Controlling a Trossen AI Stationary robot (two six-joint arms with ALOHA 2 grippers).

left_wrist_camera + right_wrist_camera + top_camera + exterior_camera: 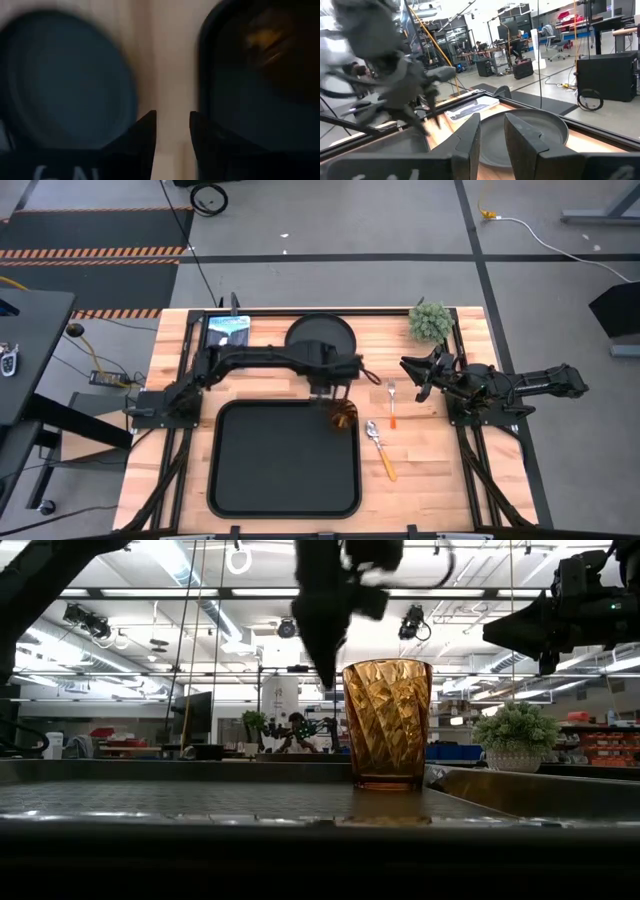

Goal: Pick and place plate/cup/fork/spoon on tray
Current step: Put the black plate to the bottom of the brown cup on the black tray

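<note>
The amber cup (343, 415) stands upright on its base in the far right corner of the black tray (250, 480); the low view shows it too (387, 725). My left gripper (336, 387) hangs open and empty just above the tray's far edge, between the cup and the round black plate (320, 335), which lies flat on the table. The left wrist view shows its fingers (172, 135) apart over bare table. The fork (393, 405) and the spoon (380, 448) lie on the table right of the tray. My right gripper (415, 375) waits open beside the fork.
A small potted plant (432, 320) stands at the far right corner. A blue-and-white card (228, 330) lies at the far left, beside the plate. Most of the tray's floor (270, 465) is bare.
</note>
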